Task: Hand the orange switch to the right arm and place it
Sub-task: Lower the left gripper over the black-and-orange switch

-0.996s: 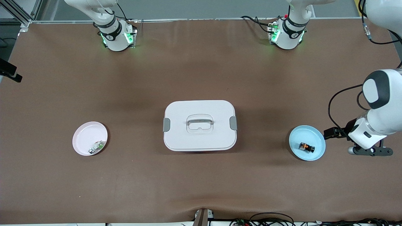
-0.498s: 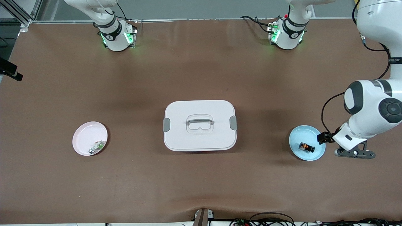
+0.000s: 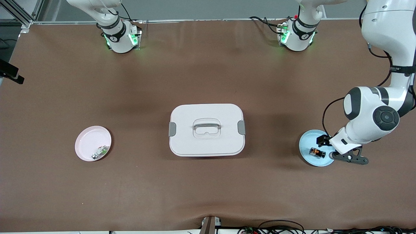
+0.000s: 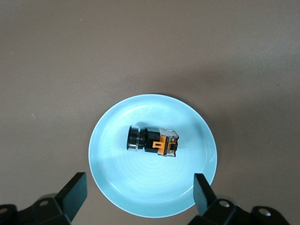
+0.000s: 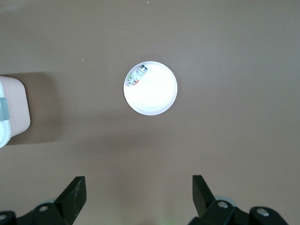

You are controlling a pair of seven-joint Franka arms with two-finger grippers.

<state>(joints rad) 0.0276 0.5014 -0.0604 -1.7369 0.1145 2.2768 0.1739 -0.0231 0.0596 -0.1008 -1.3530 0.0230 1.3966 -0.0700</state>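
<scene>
Both arms are glossy white with dark grey round joint caps. Each base (image 3: 120, 35) wears a black band with a small white mark and glows green at the sides. Black cables loop along the left arm (image 3: 370, 120) and trail from its base (image 3: 297, 34). The left pincer (image 4: 140, 199) and right pincer (image 5: 139, 197) have black fingers with small screw holes.

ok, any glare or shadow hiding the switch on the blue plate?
Left wrist view: orange switch sharp and evenly lit on the blue plate, only soft sheen on the glaze; the left gripper open above it. Front view: the arm's soft shadow falls beside the plate, and the switch is still readable.
</scene>
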